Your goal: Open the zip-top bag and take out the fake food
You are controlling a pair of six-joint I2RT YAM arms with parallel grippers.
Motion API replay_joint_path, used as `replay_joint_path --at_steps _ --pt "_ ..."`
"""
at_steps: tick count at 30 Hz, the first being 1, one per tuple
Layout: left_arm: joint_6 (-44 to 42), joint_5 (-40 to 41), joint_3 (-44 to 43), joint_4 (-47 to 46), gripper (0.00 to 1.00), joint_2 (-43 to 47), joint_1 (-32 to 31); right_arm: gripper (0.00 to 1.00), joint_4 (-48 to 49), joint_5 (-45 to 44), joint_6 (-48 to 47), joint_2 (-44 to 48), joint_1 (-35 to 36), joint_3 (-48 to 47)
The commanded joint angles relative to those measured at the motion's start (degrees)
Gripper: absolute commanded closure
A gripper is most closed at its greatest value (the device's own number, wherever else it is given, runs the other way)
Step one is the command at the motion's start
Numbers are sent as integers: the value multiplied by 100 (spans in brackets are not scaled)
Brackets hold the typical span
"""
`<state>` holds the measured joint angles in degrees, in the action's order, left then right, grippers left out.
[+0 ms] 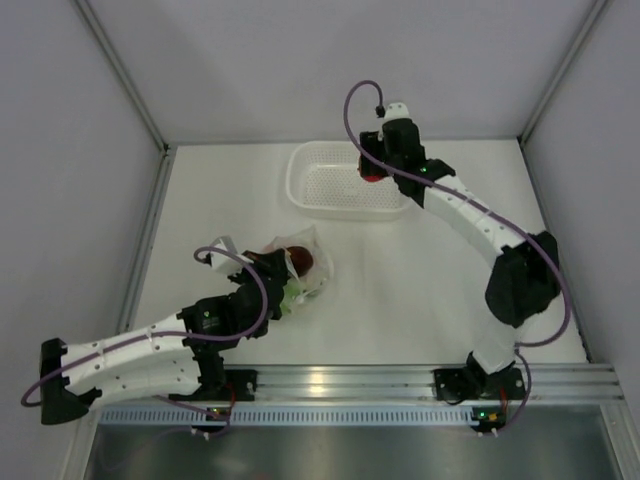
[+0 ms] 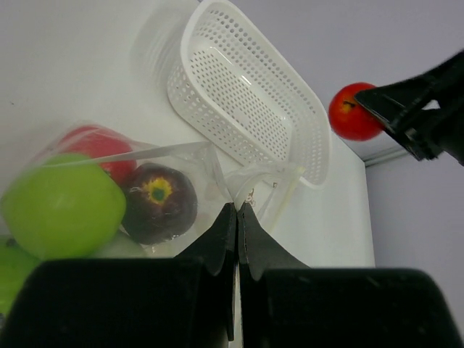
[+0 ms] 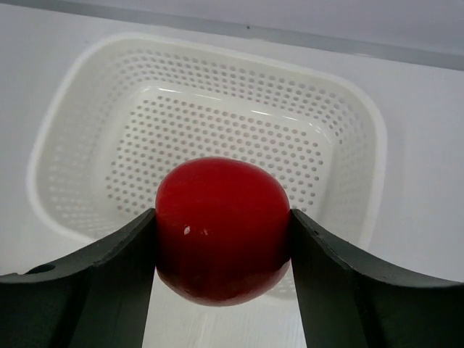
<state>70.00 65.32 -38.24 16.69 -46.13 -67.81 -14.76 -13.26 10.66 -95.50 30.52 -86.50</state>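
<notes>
The clear zip-top bag (image 1: pixel 300 268) lies on the table left of centre. It holds a green ball (image 2: pixel 61 206), a red ball (image 2: pixel 98 141) and a dark maroon ball (image 2: pixel 158 201). My left gripper (image 2: pixel 237 206) is shut on the bag's edge (image 2: pixel 250 181). My right gripper (image 3: pixel 223 225) is shut on a red ball (image 3: pixel 221 228) and holds it above the inside of the white basket (image 3: pixel 87 116). That red ball (image 1: pixel 372 172) hangs over the basket's right part (image 1: pixel 310 195). No white elongated piece shows.
The white perforated basket (image 2: pixel 217 94) stands at the back centre and nothing shows inside it. Grey walls close the table on three sides. An aluminium rail runs along the near edge (image 1: pixel 340 385).
</notes>
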Motion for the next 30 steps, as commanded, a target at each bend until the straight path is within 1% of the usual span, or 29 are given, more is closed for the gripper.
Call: replay_joint_path --at_steps 1,3,5,7,8,10,11,12,13,16,17,19,20,21,22,23,24,25,26,27,28,29,30 --pt "-469 -125 -333 -69 100 -10 31 67 -448 -11 -239 -1012 -397 -990" --pt "-574 -177 -386 -60 100 -97 31 65 -588 156 -283 -1634 -494 -1385" --pt "-601 -239 -421 -60 100 -133 40 58 -703 209 -292 -1927 -539 -1825" --pt "-619 -318 -430 -60 100 -116 40 47 -773 262 -327 -2209 -547 -2124" --pt "-645 -440 -456 -60 100 -63 40 38 -808 253 -345 -2262 -547 -2178" --pt "-671 -511 -491 -60 100 -45 40 32 -818 280 -389 -2245 -556 -2196" --pt "-698 -538 -526 -60 100 -28 40 22 -826 236 -415 -2201 -548 -2196" --pt "-715 -547 -544 -52 100 -28 40 6 -800 218 -433 -2079 -547 -2135" --pt "-716 -547 -553 -52 100 -28 40 1 -783 227 -450 -1999 -547 -2099" --pt "-645 -599 -606 -52 100 -36 49 1 -747 218 -459 -1630 -556 -1933" --pt "-602 -608 -641 -52 100 -45 49 0 -730 401 -389 -1394 -556 -1863" --pt "-575 -564 -702 -52 100 -63 40 1 -703 884 -276 -1130 -574 -1582" --pt "-575 -538 -729 -52 100 -115 49 1 -634 1565 -214 -954 -591 -1415" --pt "-566 -529 -772 -52 100 -150 40 4 -485 1867 -109 -561 -609 -970" --pt "-557 -503 -851 -52 100 -186 49 14 -205 2079 58 -348 -618 -713" --pt "-531 -494 -887 -52 100 -264 40 18 -11 2508 599 -129 -609 -441" --pt "-453 -459 -922 -52 100 -309 40 25 139 2756 761 300 -609 67" --pt "-391 -407 -957 -52 100 -335 40 31 393 2854 1145 539 -592 307" --pt "-199 -371 -957 -60 100 -396 40 34 526 3038 1236 1003 -530 561" --pt "-101 -345 -966 -52 100 -414 49 37 640 3066 1298 1242 -338 1034" --pt "-5 -318 -975 -60 100 -441 31 41 833 2996 1429 1471 -206 1256" --pt "197 -240 -958 -52 100 -484 40 41 948 2987 1422 1891 109 1693" --pt "286 -204 -966 -52 100 -502 40 42 1027 2952 1404 2069 277 1863"
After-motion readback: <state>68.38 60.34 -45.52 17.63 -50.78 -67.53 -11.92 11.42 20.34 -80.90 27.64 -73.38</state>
